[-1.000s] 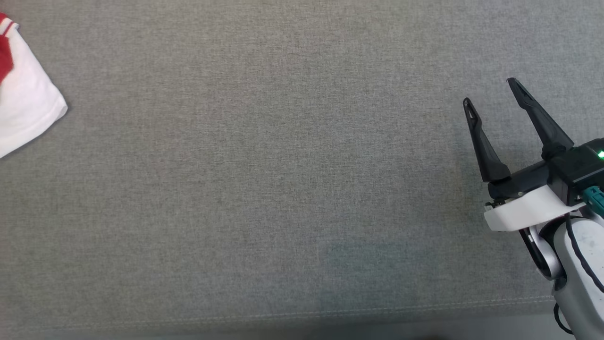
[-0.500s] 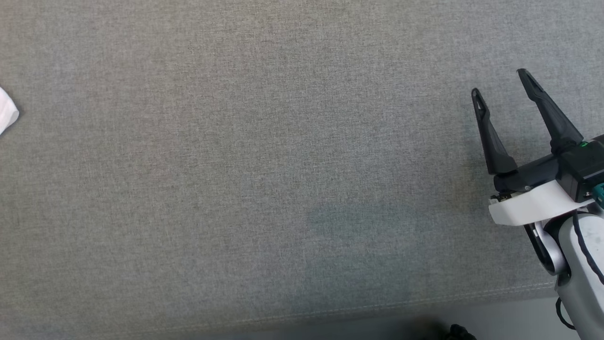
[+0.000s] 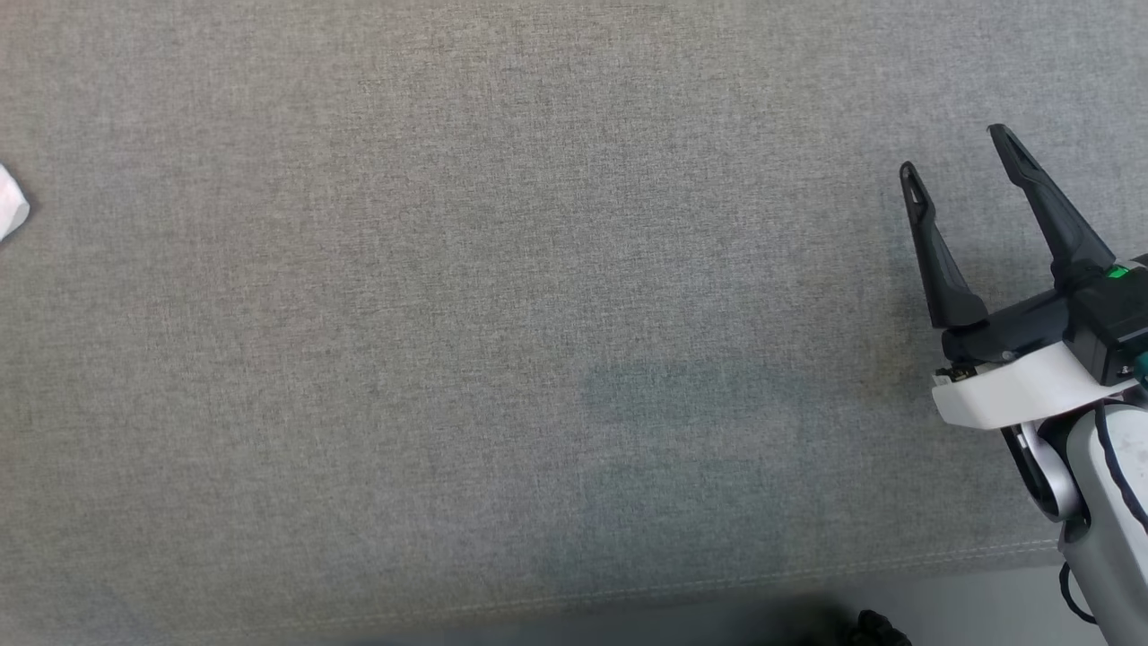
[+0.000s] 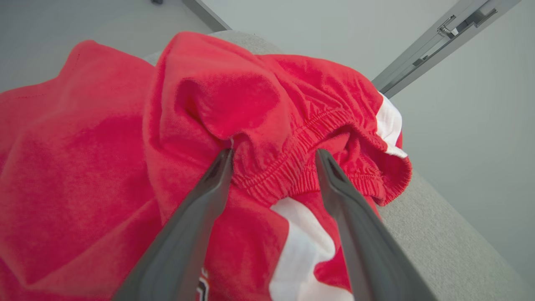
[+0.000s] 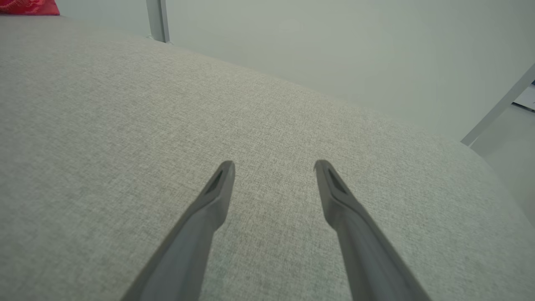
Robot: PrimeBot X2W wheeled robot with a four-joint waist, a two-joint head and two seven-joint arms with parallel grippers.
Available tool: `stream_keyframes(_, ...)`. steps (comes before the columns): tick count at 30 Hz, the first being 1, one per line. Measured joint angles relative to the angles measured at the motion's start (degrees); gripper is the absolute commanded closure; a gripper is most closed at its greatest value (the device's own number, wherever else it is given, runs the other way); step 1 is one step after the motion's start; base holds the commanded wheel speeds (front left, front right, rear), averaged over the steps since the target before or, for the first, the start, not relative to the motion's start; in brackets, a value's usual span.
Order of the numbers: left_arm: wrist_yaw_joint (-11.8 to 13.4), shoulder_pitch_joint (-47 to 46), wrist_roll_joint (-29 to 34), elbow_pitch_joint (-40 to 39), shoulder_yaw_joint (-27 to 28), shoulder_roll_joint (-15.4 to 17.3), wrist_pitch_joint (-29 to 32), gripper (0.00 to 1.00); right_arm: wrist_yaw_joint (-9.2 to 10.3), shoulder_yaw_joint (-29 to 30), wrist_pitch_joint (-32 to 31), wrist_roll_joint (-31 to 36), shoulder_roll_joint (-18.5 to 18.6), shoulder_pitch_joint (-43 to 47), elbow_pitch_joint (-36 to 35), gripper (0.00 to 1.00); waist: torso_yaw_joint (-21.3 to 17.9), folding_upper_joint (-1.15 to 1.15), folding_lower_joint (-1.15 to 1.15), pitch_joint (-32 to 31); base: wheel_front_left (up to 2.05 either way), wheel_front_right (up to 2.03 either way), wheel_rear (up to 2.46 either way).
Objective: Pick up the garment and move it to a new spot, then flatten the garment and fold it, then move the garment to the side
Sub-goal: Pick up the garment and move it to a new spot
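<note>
Item 1, garment: red knit w/ white panels, elastic waistband, some print partly vis. at its lower edge. It lies bunched on the tabletop, off to the robot's left. One white corner sits just inside the head view's left edge, and a red scrap is vis. at top left of the right wrist view. Item 2, left gripper: right at the garment, fingers spread wide, the gathered waistband fold sitting btwn the tips. Tips are right at the cloth, cannot tell if pressing in; not closed on it. Item 3, right gripper: at the tabletop's right side, well apart from the garment, fingers wide w/ grey cover seen btwn them. They point fwd over the fabric; white wrist housing and green light behind. Item 4, tabletop: grey woven cover, stitched seam along the near edge, faint darker patch near centre-front. Misc: pale wall and grey metal frame bars beyond the tabletop's far edge.
</note>
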State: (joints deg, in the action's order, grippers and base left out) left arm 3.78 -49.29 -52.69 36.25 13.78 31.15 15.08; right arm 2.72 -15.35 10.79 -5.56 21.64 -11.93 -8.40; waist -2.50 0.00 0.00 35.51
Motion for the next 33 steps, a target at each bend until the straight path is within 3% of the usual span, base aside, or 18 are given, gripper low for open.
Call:
stream_keyframes(8,0.0,-0.8,0.1,2.6,-0.5,-0.5,-1.2,0.00,0.41,0.2,0.0,0.0,0.2,0.0,-0.3,0.00,0.3,0.00,0.00,1.0,0.00,0.00,0.00)
stream_keyframes(9,0.0,-1.0,0.1,2.9,-0.3,-0.6,-1.6,0.08,0.41,0.2,0.0,0.0,0.3,0.0,-0.3,0.00,0.4,0.00,0.00,1.1,0.00,0.00,0.00)
stream_keyframes(12,0.0,-1.9,0.1,3.7,-0.3,-0.7,-2.0,0.46,0.43,0.4,0.0,0.0,0.4,0.0,-0.5,0.00,0.5,0.00,0.00,1.3,0.00,0.00,0.00)
stream_keyframes(13,0.0,-2.1,0.1,3.9,-0.2,-0.8,-2.4,0.53,0.46,0.5,0.0,0.0,0.4,0.0,-0.5,0.00,0.5,0.00,0.00,1.3,0.00,0.00,0.00)
stream_keyframes(14,0.0,-2.4,0.1,4.0,-0.2,-0.9,-2.5,0.75,0.51,0.5,0.0,0.0,0.4,0.0,-0.6,0.00,0.5,0.00,0.00,1.4,0.00,0.00,0.00)
stream_keyframes(16,0.0,-2.6,0.1,4.3,-0.3,-1.2,-3.1,1.00,0.55,0.5,-0.1,0.0,0.5,0.0,-0.6,0.00,0.6,0.00,0.00,1.5,0.00,0.00,0.00)
stream_keyframes(21,-1.0,-3.4,0.1,5.2,-0.2,-2.1,-4.5,1.00,0.88,0.6,-0.1,0.1,0.5,0.0,-0.6,0.00,0.9,0.00,0.00,1.5,0.00,0.00,0.00)
stream_keyframes(27,-4.1,-3.9,0.0,4.7,-1.5,-5.1,-7.5,1.00,0.94,0.6,0.0,0.2,0.3,0.1,0.2,0.00,1.5,0.00,0.00,0.4,0.00,0.00,0.00)
stream_keyframes(33,-10.6,-5.3,-1.1,0.0,-5.6,-13.3,-9.3,1.00,0.83,-0.3,0.9,0.1,-0.7,0.2,2.2,0.00,2.9,0.00,0.00,-2.0,0.00,0.00,0.00)
